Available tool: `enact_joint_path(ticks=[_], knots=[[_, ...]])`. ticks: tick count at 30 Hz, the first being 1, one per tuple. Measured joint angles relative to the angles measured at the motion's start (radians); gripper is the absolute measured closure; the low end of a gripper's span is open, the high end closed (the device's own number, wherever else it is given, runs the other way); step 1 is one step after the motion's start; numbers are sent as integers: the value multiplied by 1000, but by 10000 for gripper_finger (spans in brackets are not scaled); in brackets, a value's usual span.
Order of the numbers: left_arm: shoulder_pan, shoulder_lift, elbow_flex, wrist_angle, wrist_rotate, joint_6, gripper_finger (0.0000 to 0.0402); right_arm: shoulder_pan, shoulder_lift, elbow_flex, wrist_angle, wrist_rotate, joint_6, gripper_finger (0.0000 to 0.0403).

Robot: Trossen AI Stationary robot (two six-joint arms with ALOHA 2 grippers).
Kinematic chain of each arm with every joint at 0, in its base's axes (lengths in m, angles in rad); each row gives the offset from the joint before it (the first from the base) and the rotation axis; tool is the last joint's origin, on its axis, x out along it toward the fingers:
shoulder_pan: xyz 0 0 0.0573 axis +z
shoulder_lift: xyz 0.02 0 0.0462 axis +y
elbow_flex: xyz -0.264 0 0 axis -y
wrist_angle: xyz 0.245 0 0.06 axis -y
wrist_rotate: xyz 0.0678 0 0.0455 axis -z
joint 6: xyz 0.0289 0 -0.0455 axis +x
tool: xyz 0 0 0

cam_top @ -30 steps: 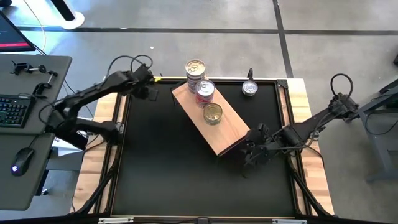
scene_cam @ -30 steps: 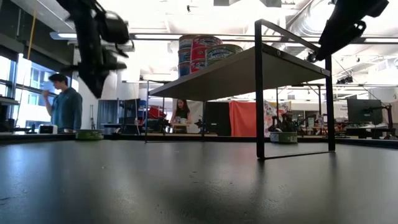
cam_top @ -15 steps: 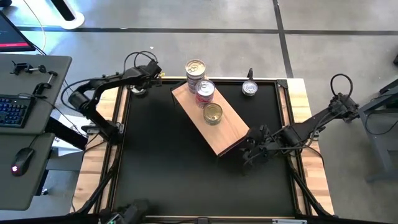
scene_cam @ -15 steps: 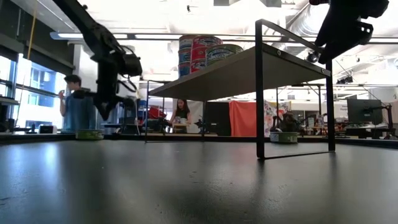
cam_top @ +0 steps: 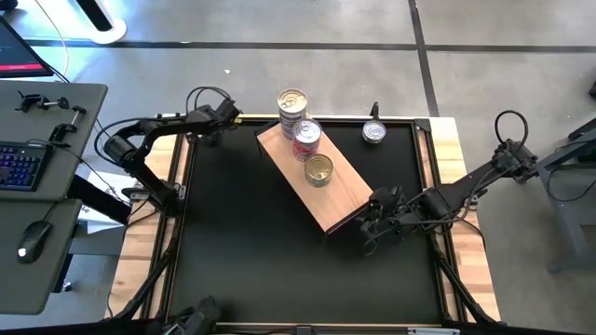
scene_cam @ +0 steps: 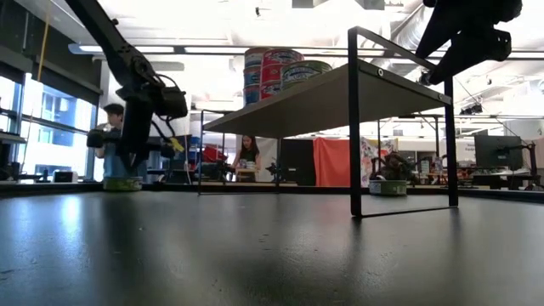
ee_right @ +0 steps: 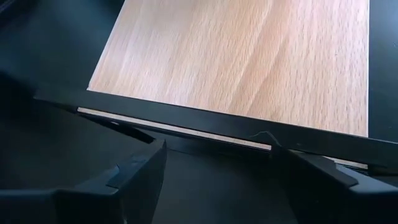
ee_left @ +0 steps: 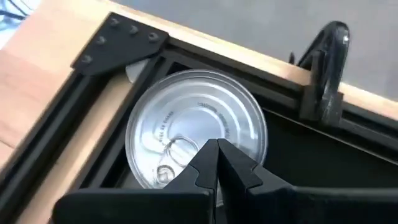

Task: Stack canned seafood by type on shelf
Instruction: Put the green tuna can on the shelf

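My left gripper [ee_left: 216, 163], fingers pressed together, is hovering over a silver can [ee_left: 196, 134]; right gripper [ee_right: 217, 165], fingers spread, is facing the shelf [ee_right: 249, 62] edge.

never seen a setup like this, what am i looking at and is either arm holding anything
Two robot arms work at a black table. One camera looks straight down, one sits at table height, and each wrist carries one. A raised wooden shelf holds three stacks of cans. One loose can sits at the table's far edge. The left gripper is shut, empty, above another can in the far left corner. The right gripper is open and empty at the shelf's near end.
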Motion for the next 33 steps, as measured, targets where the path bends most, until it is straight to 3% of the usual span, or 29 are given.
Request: enact_joint_path(ticks=[12, 20, 27, 33], knots=[[-26, 23, -22, 11, 39, -20, 402, -2, 0, 0, 25, -29, -1, 123], [-156, 23, -21, -72, 43, -47, 402, -2, 0, 0, 24, -41, -11, 123], [-298, 25, -24, -295, -3, -47, 402, -1, 0, 0, 23, -87, -73, 123], [-449, 27, -25, -400, 19, -100, 402, -2, 0, 0, 23, -92, -119, 123]])
